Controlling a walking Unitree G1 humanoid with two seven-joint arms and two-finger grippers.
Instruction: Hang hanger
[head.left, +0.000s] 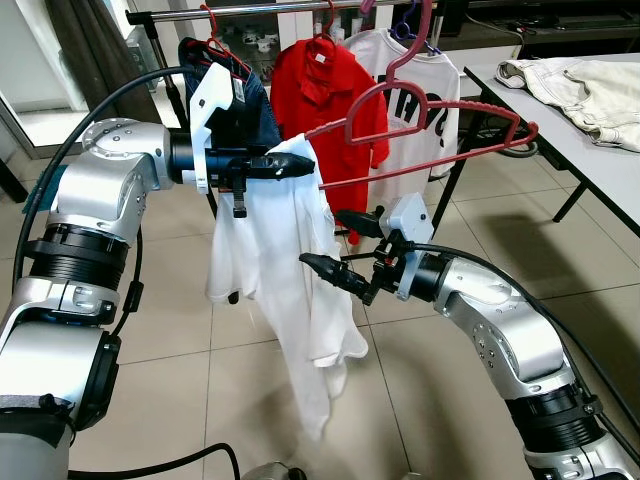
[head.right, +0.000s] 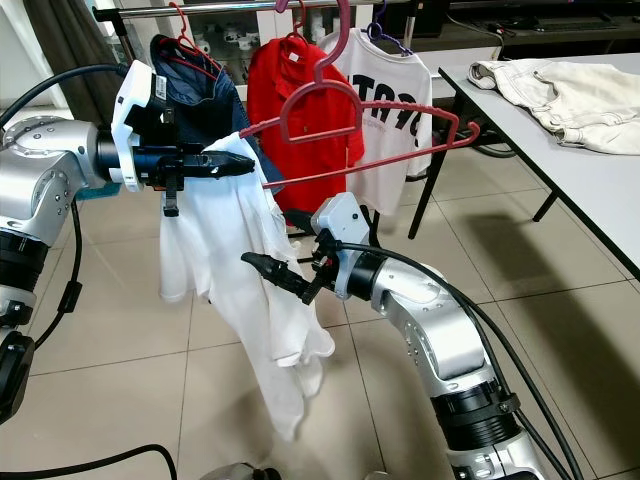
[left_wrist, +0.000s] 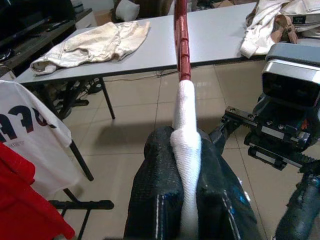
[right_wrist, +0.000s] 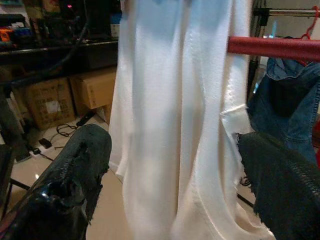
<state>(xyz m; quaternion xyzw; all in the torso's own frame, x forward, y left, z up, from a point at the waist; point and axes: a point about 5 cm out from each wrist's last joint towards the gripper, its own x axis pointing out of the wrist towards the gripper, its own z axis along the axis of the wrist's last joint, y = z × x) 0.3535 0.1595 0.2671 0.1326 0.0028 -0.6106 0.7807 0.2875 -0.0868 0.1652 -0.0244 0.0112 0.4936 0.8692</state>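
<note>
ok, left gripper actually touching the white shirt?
Touching. The left wrist view shows the left gripper clamped on the white shirt, where the cloth wraps the end of the red hanger.

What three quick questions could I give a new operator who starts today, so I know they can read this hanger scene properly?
1. True or false: the left gripper is shut on the white shirt where it covers the end of the red hanger.
2. The right gripper is: A) shut on the hanger, B) open beside the hanging shirt, C) resting on the table.
3. What colour is the garment between the denim one and the printed white T-shirt on the rack?

Key: 1 true; 2 B; 3 red.
</note>
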